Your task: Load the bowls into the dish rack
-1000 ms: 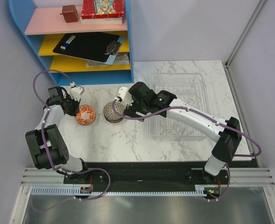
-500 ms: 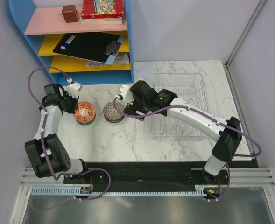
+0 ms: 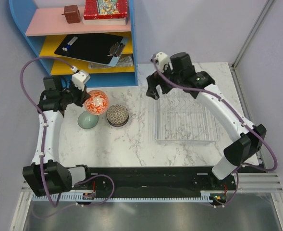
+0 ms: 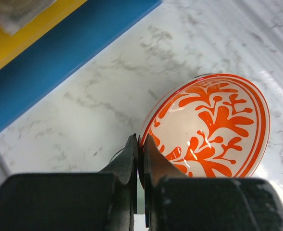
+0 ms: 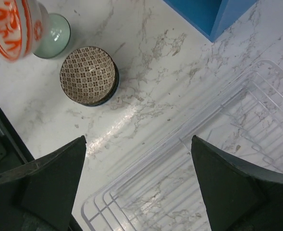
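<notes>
My left gripper [image 3: 81, 97] is shut on the rim of the orange-red floral bowl [image 3: 96, 102], held tilted in the air above the table; the left wrist view shows its fingers [image 4: 131, 159] pinching the bowl [image 4: 213, 130]. A pale green bowl [image 3: 87, 120] and a grey-brown mesh bowl [image 3: 117, 115] sit on the marble. The clear dish rack [image 3: 184, 108] lies to the right, with no bowls in it. My right gripper [image 3: 153, 91] is open and empty, raised over the rack's left far corner [image 5: 189, 159]. The right wrist view also shows the mesh bowl [image 5: 88, 75], green bowl [image 5: 55, 36] and floral bowl [image 5: 11, 26].
A blue shelf unit [image 3: 79, 38] with a clipboard, books and a box stands at the back left, close to my left arm. Grey walls enclose the table on the left, back and right.
My left gripper lifted the floral bowl off the pale green bowl and moved it up and right. My right arm swung away from the mesh bowl to above the rack's far left corner.
</notes>
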Robot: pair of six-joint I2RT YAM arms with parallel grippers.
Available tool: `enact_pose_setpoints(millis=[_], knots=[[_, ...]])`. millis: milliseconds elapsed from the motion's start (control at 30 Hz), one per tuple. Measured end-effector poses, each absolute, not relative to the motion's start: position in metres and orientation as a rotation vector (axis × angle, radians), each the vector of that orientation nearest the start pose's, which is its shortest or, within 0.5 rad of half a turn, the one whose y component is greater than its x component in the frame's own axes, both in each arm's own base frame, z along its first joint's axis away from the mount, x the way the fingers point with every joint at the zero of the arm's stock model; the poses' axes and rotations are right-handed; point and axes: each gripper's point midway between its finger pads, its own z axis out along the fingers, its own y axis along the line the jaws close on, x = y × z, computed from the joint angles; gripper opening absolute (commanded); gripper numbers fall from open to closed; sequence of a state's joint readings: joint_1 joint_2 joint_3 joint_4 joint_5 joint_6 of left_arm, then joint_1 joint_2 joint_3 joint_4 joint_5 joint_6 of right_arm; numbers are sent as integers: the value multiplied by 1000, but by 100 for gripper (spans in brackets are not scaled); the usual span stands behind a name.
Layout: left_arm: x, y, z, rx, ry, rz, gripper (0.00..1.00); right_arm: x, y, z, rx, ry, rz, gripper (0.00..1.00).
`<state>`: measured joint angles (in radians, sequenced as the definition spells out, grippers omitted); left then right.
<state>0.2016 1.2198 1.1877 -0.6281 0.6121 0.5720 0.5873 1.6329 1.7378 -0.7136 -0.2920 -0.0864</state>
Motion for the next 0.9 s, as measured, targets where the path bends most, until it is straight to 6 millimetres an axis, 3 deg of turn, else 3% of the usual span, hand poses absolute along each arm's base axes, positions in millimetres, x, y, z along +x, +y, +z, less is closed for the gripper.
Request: enact_pose_setpoints(millis=[133, 300, 533, 667, 900], knots=[[343, -86, 251, 862, 1917, -337, 2, 362, 264, 303, -754, 2037, 793, 98], [344, -158, 246, 1000, 1882, -465, 2, 351, 249, 299, -694, 2052, 1036, 97], [366, -220, 241, 1059, 1832, -545, 2, 326, 232, 277, -664, 2085, 1340, 98], [362, -253, 239, 1104, 1793, -614, 2, 312, 232, 261, -659, 2118, 1435, 98], [356, -297, 253, 1158, 1723, -808, 2, 304, 233, 255, -676, 2116, 1493, 98]])
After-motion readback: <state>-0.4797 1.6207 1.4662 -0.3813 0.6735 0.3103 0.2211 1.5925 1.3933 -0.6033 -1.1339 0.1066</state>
